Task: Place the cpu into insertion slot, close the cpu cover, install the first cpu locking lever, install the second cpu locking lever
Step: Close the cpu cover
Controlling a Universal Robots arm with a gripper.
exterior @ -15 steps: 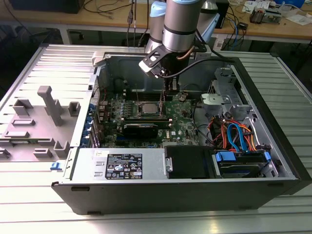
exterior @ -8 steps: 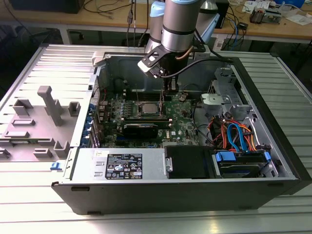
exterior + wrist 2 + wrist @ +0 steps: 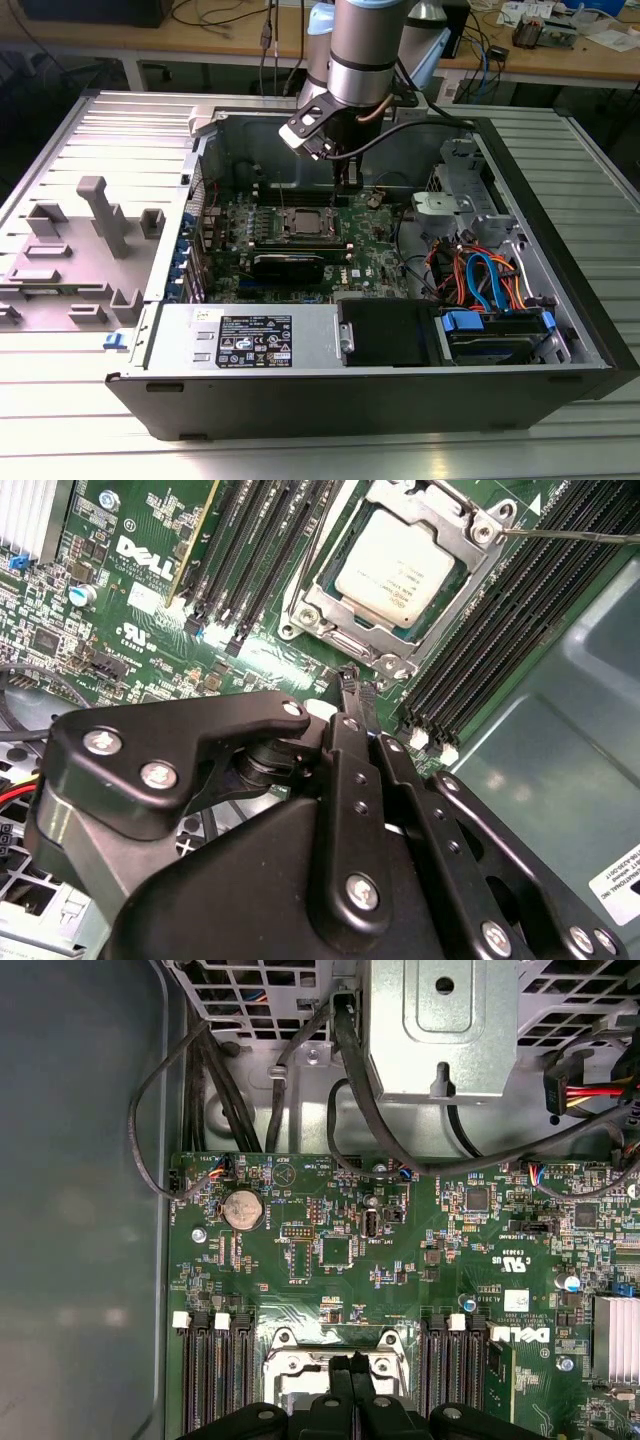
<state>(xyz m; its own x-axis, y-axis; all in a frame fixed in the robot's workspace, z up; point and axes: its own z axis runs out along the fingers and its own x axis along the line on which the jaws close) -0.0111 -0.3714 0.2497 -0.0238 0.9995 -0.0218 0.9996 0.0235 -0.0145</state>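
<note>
1. Exterior view: open case (image 3: 330, 400) lies on the ribbed table (image 3: 60, 440). The arm (image 3: 365, 45) reaches down into it, over the green board (image 3: 370, 255).
2. Same view: the slot (image 3: 301, 222) sits mid-board, and the arm's tip is near it, toward the exterior view's right.
3. Second wrist view gives the close look. The cpu (image 3: 398, 565) sits in the slot, silver top up.
4. The cover (image 3: 330, 608) lies flat around the cpu, which shows through its window.
5. A thin lever (image 3: 575, 536) runs from the cover's corner across the memory slots (image 3: 500, 630). Cannot tell if it is latched.
6. Both wrist views show the jaws pressed together, with nothing seen between them.
7. Second wrist view: the jaw tips are just beside the cover's edge. Cannot tell if they touch it.
8. First wrist view adds the board's other end: coin cell (image 3: 241, 1210), metal drive cage (image 3: 440, 1030), black cables (image 3: 345, 1070) and heatsink (image 3: 615, 1335).
9. Exterior view adds grey fixtures (image 3: 105, 215) on the table at its left, a labelled power supply (image 3: 250, 340), and orange and blue cables (image 3: 480, 275) inside the case.
</note>
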